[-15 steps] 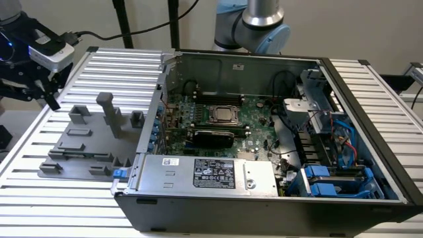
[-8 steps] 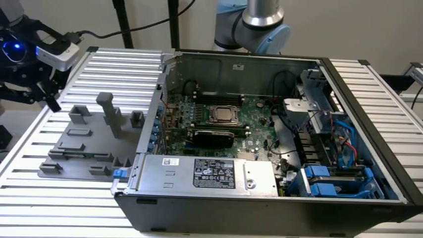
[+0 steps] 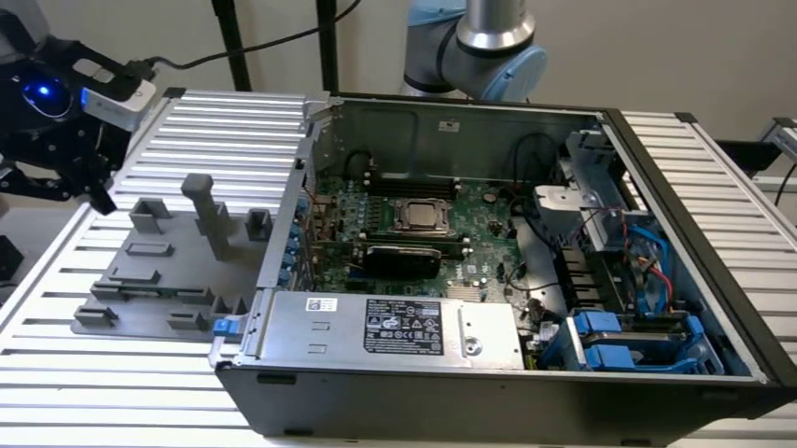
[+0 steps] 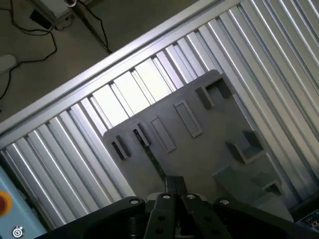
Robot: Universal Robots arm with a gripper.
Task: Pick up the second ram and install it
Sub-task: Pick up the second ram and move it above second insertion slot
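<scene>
The second ram (image 3: 147, 292) lies low in a slot near the front of the grey holder tray (image 3: 162, 271), a thin green stick. In the wrist view it is a narrow dark strip (image 4: 153, 158) seen edge-on in the tray (image 4: 199, 149). My gripper (image 3: 97, 191) hangs above the tray's far corner on the exterior view's left, well clear of the ram. Its two fingers (image 4: 170, 185) stand pressed together, shut, with nothing between them. The open computer case (image 3: 498, 243) with the green motherboard (image 3: 473, 210) sits to the exterior view's right of the tray.
The tray carries several upright posts, the tallest (image 3: 205, 210) near its middle. The case's metal wall (image 3: 293, 215) rises right beside the tray. A power supply (image 3: 386, 327) and blue drive bays (image 3: 636, 341) fill the case front. Ribbed aluminium table (image 3: 112, 373) surrounds everything.
</scene>
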